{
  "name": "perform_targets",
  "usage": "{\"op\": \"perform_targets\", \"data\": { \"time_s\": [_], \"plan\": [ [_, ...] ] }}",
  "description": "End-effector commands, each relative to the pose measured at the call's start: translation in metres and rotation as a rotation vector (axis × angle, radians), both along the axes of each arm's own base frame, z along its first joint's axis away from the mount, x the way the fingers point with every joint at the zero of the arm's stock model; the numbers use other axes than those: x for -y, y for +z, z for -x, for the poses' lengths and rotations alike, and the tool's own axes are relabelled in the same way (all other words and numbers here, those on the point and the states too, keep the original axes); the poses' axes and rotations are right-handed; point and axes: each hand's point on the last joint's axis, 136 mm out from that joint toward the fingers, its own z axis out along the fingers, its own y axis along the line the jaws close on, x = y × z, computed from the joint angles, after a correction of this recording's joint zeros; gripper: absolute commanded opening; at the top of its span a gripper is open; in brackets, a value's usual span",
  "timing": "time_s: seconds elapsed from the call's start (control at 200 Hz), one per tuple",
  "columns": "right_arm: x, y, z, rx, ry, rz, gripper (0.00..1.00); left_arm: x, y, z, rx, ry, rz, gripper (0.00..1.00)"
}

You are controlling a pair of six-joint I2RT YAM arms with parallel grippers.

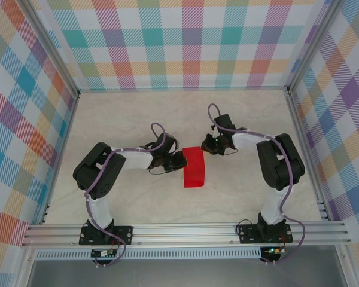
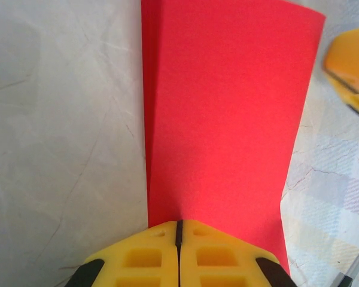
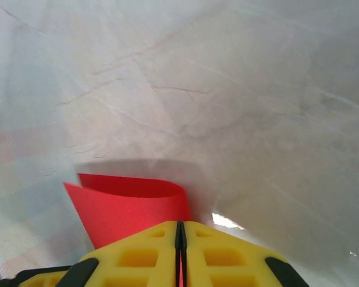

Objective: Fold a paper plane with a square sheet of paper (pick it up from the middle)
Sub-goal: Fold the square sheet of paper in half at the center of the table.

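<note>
Legend: no text, label, brand, number or sign is legible in any view. The thin bright red sheet of paper (image 1: pixel 194 168) at the centre of the top view is plain. The multicoloured checked wall panels (image 1: pixel 185 42) along its upper edge carry pattern only.

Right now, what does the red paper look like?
The square sheet of paper is plain bright red, thin and smooth. It is doubled over into a rectangle, the bend a soft curl, not pressed flat. The left gripper and right gripper, on opposite sides, are each shut on an edge.
</note>
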Motion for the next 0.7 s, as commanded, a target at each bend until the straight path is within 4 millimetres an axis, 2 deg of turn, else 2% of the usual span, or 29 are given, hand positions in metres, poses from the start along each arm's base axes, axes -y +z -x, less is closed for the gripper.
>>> {"op": "perform_targets", "data": {
  "time_s": [0.0,0.1,0.285,0.445,0.555,0.695],
  "plan": [
    [-0.025,0.02,0.002,0.046,0.066,-0.073,0.12,-0.066,-0.082,0.062,-0.228,0.015,-0.338,0.06],
    [-0.036,0.003,0.005,-0.007,0.089,-0.082,0.12,-0.066,-0.082,0.062,-0.229,0.014,-0.337,0.06],
    [-0.033,-0.016,0.003,-0.042,0.078,-0.052,0.11,-0.067,-0.081,0.063,-0.23,0.012,-0.343,0.06],
    [-0.013,-0.028,-0.005,-0.064,0.009,0.016,0.11,-0.068,-0.082,0.064,-0.234,0.013,-0.35,0.06],
    [0.015,-0.04,-0.008,-0.14,-0.099,0.114,0.11,-0.07,-0.083,0.065,-0.237,0.012,-0.354,0.06],
    [0.027,-0.023,-0.016,-0.106,-0.166,0.139,0.11,-0.072,-0.085,0.067,-0.24,0.014,-0.36,0.06]
  ]
}}
